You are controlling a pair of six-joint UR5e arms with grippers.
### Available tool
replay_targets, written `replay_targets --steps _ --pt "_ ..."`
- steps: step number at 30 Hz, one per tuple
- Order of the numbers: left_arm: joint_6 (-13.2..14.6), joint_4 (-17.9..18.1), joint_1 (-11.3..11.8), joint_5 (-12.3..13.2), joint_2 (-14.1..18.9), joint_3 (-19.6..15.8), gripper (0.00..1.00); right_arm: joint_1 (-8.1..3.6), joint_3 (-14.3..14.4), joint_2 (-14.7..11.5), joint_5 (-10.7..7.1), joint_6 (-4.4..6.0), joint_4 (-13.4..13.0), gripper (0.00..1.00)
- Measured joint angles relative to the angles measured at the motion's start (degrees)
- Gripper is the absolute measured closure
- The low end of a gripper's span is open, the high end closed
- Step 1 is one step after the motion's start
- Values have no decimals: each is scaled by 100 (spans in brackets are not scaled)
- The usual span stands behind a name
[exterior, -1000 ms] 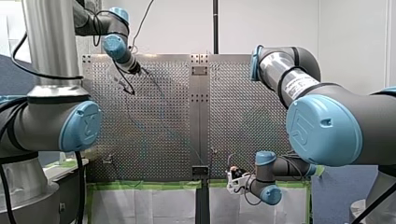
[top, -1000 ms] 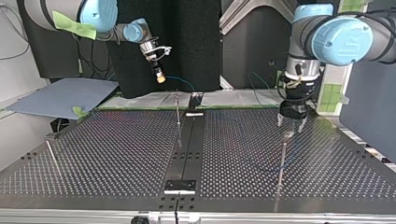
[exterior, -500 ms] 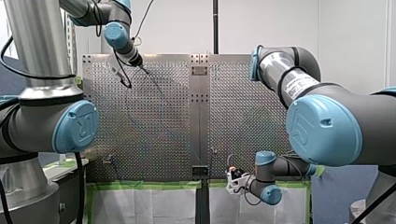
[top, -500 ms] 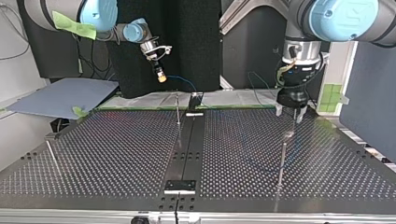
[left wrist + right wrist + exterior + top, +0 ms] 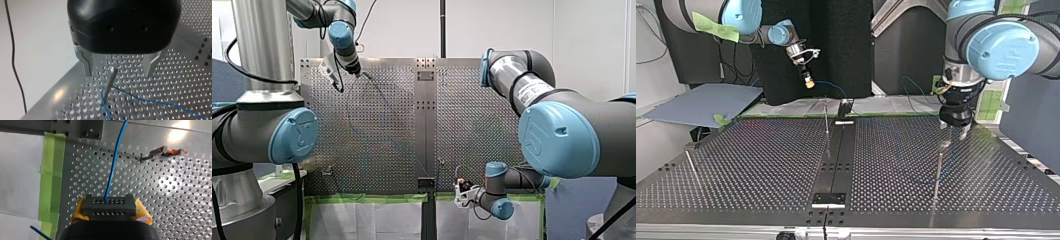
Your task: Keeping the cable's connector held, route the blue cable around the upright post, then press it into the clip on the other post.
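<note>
Right gripper: jaws pinched the connector between yellow pads. Blue cable led straight ahead from it over the wall panel, with the clip ahead, beside the cable. Left gripper: jaws spread, upright post tip between them, cable bent at its base. In the top view the post stood at 4 o'clock from panel centre.

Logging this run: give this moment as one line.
left gripper: open over post | right gripper: shut on connector | cable: not in clip
</note>
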Motion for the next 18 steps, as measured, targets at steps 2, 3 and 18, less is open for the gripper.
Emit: replay_targets --steps 2,3,18 --pt "119 -39 10 96 -3 111 0 -1 0 1 0 0 -1 100" --pt "168 -48 13 141 -3 146 0 -1 0 1 1 0 -1 100" --pt "1044 -309 94 522 -151 650 0 0 2 1 -4 12 -1 100"
